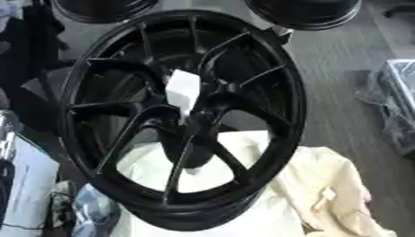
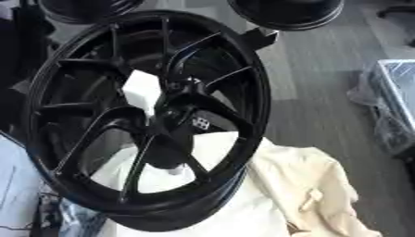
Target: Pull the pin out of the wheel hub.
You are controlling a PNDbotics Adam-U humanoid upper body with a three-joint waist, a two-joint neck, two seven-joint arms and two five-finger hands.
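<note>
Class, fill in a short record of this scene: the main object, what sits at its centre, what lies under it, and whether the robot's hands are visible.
main object: large black spoked alloy wheel, tilted
at centre: white block-shaped pin sticking out of the hub
underneath: cream cloth
background: other black wheels at the top edge
robot hands: none in view

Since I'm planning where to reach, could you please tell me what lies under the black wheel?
A cream cloth shows through the spokes of the wheel and spreads out to the right. How far it runs beneath the rim and hub is covered. A white block sits at the hub.
</note>
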